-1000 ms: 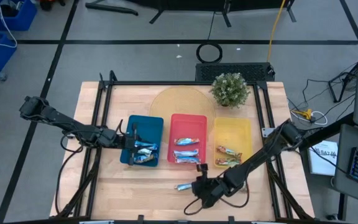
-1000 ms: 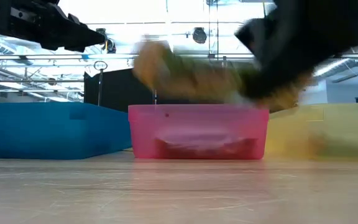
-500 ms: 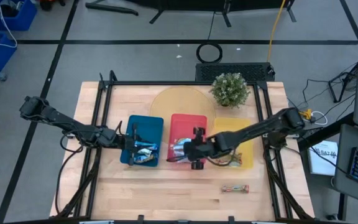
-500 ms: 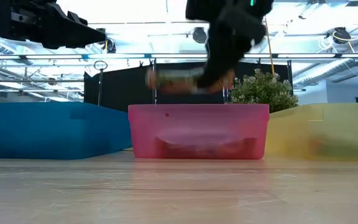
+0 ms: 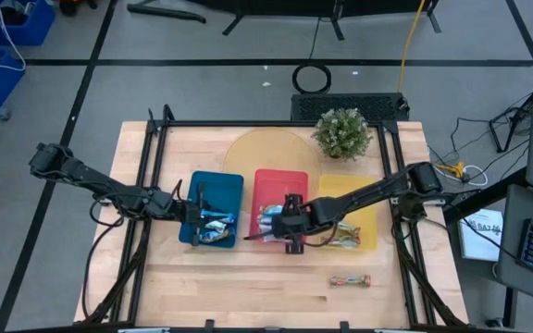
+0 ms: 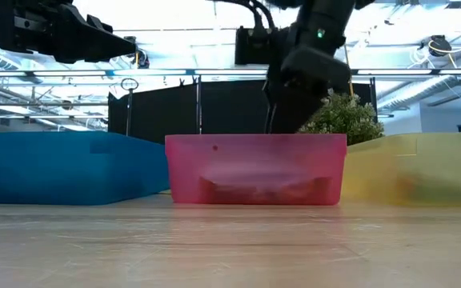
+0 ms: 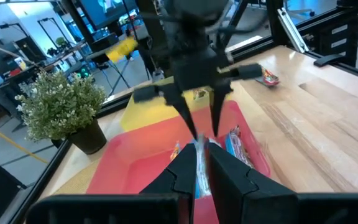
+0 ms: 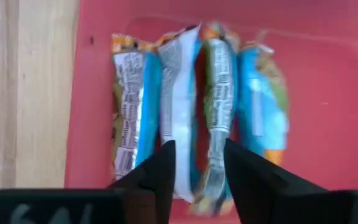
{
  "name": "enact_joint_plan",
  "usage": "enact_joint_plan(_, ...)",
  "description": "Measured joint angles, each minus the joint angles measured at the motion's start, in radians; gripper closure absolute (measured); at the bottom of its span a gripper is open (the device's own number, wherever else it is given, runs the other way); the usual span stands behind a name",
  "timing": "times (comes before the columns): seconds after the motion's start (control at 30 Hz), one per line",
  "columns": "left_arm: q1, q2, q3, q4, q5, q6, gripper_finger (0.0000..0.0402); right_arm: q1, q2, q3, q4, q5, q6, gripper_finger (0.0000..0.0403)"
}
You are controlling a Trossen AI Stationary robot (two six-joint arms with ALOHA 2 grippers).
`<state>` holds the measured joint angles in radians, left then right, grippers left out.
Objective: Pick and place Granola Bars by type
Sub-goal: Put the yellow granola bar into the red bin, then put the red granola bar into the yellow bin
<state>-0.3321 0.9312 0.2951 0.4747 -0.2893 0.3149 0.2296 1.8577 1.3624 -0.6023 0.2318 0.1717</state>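
Hanging lower over red tray, right pincer, emptied, parted.

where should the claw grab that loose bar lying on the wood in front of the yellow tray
Grip the loose bar across its narrow middle, coming straight down from above. It lies flat on the bare table, long axis running left to right, so the fingers should close across its short width from front and back. Nothing crowds it. The right claw, over the red tray, is probably the nearer one.

Middle tray between two others, plant behind
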Motion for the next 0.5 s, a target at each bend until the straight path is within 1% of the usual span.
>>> enact_joint_plan(0.13,0.0,0.0,0.0,0.0,0.0,-0.002,0.0355,0.001,-0.069,0.0,-0.083,0.007,0.071,0.0248)
enact_joint_plan(0.3,0.0,0.0,0.0,-0.002,-0.001,-0.01,0.0355,0.034,-0.158,0.0,-0.246,0.003,0.174,0.0242)
enact_joint_plan(0.37,0.0,0.0,0.0,-0.007,-0.001,-0.019,0.0355,0.077,-0.182,0.0,-0.312,0.002,0.215,0.0247)
enact_joint_plan(0.5,0.0,0.0,0.0,-0.011,-0.002,-0.038,0.0355,0.209,-0.217,0.0,-0.398,-0.024,0.331,0.0262)
